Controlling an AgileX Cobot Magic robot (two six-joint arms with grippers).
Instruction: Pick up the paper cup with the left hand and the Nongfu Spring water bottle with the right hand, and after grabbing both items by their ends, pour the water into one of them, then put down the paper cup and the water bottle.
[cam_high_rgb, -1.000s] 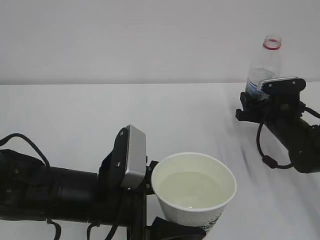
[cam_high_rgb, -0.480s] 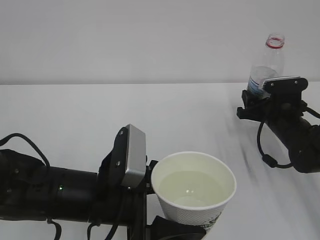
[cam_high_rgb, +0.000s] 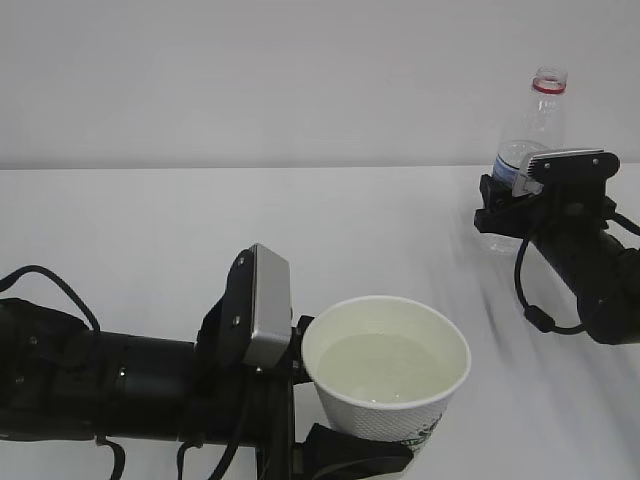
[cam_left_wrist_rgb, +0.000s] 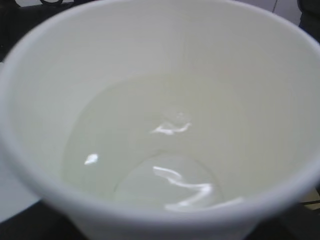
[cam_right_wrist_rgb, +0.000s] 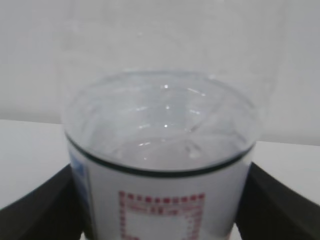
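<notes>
My left gripper (cam_high_rgb: 330, 430) is shut on the white paper cup (cam_high_rgb: 385, 400), holding it upright at the front of the exterior view. Clear water (cam_left_wrist_rgb: 165, 150) fills the lower part of the cup (cam_left_wrist_rgb: 40, 100), whose rim fills the left wrist view. At the far right the Nongfu Spring water bottle (cam_high_rgb: 530, 130) stands upright with its base on the table. It has a red neck ring and no cap. My right gripper (cam_high_rgb: 505, 205) sits around its labelled middle. In the right wrist view the bottle (cam_right_wrist_rgb: 160, 150) fills the space between both black fingers (cam_right_wrist_rgb: 35, 205); no gap shows.
A plain white table (cam_high_rgb: 200, 240) runs back to a white wall (cam_high_rgb: 300, 80). My left arm (cam_high_rgb: 90, 385) lies along the front left edge, and the right arm (cam_high_rgb: 590, 280) with its cable enters from the right edge.
The bottle has gone from blurred and slightly tilted to upright, with its base now showing on the table. The right gripper has risen slightly. The cup has risen a little.
</notes>
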